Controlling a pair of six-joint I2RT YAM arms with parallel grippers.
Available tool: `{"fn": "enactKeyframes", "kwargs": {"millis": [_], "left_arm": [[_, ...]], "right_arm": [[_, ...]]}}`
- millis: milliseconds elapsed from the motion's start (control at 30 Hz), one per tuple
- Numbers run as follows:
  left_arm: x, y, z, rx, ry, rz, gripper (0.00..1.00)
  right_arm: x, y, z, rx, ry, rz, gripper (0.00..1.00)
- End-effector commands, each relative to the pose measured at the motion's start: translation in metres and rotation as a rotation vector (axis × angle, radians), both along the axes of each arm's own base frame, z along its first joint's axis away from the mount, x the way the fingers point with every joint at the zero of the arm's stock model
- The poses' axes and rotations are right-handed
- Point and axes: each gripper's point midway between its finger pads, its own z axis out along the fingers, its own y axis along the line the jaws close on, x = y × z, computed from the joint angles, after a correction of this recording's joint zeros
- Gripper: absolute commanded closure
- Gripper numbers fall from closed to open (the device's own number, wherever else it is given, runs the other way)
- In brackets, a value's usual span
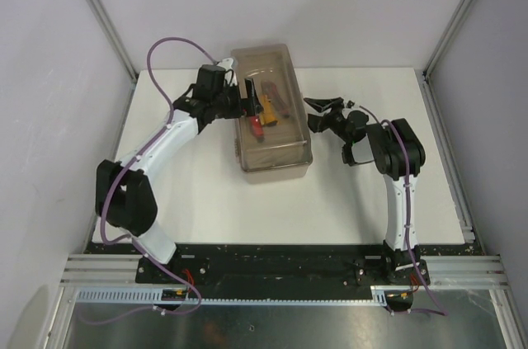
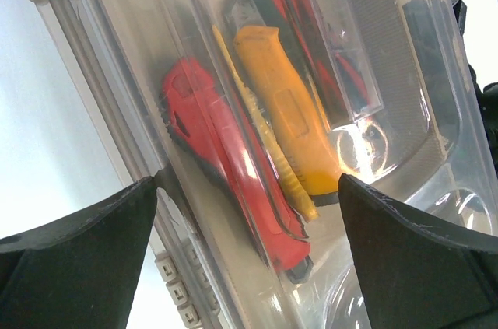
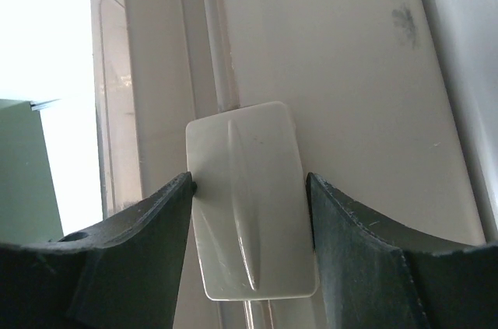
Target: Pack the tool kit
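Only right wrist view shows latch [image 3: 253, 224] between right hand [image 3: 249, 183] fingers

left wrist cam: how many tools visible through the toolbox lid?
4. Red-handled tool nearest the toolbox edge, thin yellow tool against it, orange-handled tool next over, red-and-black tool beyond. Others may be hidden underneath.
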Motion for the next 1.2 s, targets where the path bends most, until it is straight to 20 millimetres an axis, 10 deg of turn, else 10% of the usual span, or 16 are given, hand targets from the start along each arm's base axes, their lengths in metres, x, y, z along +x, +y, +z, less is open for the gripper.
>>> {"fn": "enactKeyframes", "kwargs": {"millis": [0,733,1167], "left_arm": [[0.005,-0.011,-0.014,0.027,0.009,-0.122,0.00],[0.020,0.001,-0.002,0.030,-0.041,-0.153,0.01],[0.020,0.021,0.007,0.112,-0.098,-0.095,0.00]], "right_arm": [[-0.079,0.062,0.063,0.007,-0.298,0.292,0.38],[-0.099,0.088,0.029,-0.098,-0.177,0.305,0.37],[-0.091,0.052,-0.007,-0.470,-0.152,0.199,0.25]]}}
